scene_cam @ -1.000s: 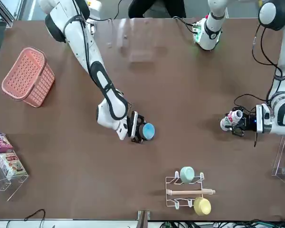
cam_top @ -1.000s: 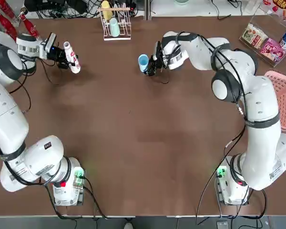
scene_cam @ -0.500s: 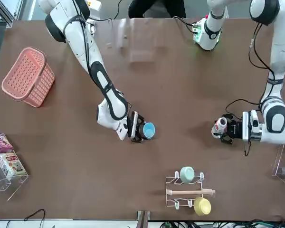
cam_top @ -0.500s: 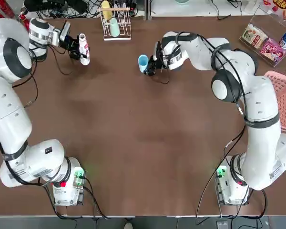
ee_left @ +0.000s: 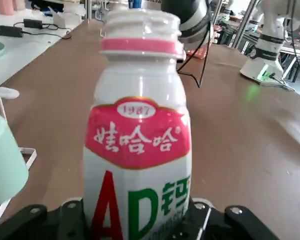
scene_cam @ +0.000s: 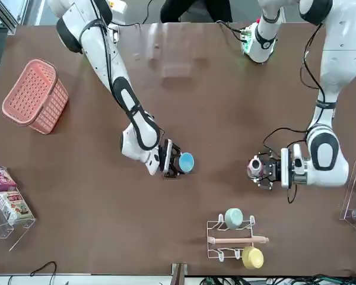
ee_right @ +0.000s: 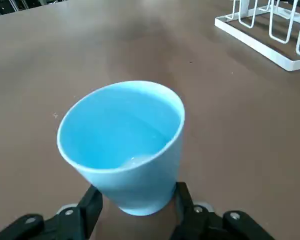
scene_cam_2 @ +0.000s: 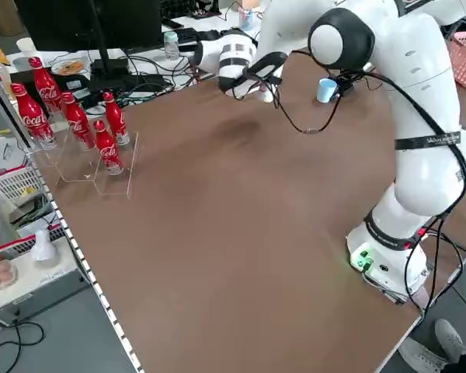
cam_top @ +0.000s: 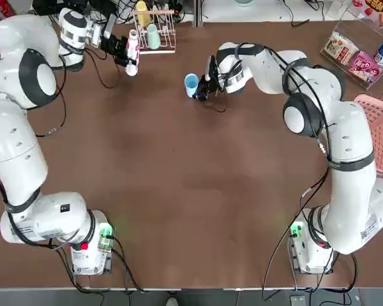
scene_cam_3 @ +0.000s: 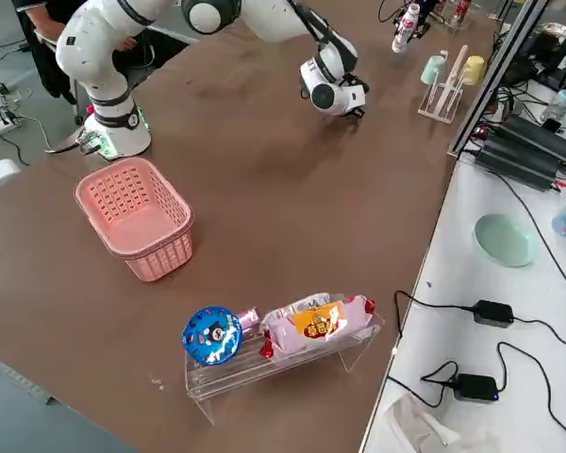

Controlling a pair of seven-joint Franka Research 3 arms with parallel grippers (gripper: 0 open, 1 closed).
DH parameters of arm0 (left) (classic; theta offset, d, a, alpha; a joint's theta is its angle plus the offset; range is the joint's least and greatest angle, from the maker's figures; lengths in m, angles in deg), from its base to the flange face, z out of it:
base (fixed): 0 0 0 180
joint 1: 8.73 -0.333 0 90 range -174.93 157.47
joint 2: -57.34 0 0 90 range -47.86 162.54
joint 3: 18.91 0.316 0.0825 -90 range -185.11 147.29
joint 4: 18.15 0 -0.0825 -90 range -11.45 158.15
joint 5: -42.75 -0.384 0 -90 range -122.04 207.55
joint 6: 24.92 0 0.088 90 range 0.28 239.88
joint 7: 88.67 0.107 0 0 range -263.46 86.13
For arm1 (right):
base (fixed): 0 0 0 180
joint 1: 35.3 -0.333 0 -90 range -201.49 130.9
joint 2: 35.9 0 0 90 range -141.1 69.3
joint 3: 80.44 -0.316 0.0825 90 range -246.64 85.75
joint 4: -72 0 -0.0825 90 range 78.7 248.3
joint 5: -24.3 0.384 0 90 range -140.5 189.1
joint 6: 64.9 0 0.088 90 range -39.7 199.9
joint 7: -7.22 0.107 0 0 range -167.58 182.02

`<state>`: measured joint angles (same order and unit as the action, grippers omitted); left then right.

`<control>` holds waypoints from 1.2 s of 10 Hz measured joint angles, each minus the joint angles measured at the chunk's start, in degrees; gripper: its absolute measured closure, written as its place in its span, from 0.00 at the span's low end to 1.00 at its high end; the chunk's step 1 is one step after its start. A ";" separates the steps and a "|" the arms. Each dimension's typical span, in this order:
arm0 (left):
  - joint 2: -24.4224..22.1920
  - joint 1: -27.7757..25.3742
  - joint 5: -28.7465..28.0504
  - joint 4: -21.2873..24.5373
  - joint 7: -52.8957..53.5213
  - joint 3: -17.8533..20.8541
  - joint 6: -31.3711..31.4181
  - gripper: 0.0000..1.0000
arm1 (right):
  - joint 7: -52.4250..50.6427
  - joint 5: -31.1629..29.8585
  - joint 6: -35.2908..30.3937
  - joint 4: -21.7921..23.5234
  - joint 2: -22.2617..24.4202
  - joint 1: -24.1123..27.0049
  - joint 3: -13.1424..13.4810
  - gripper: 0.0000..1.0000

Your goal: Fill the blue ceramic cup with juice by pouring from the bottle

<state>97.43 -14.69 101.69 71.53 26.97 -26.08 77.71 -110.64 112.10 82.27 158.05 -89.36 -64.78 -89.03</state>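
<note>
The blue ceramic cup [ee_right: 135, 145] is pinched in my right gripper [ee_right: 137, 212], and my left gripper [ee_left: 137, 220] squeezes the bottle [ee_left: 137, 130].

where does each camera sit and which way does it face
Top: overhead, looking down; both arms.
Front: across the table, facing the robot; both arms.
Left side: raised, looking diagonally down past cola bottles; arms.
Right side: raised, looking diagonally down over the pink basket; arms.
Left wrist: on that arm, at its gripper and the bottle.
Right wrist: on that arm, at its gripper and the blue cup.
Top and front share both.
</note>
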 joint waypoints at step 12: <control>-0.74 21.03 -13.15 -2.97 -30.42 1.95 23.64 0.42 | 0.00 0.88 0.03 0.00 -0.05 0.00 0.00 0.36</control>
<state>96.69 6.33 88.53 68.56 -3.44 -24.14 101.35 -110.64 112.98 82.30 158.04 -89.40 -64.78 -89.03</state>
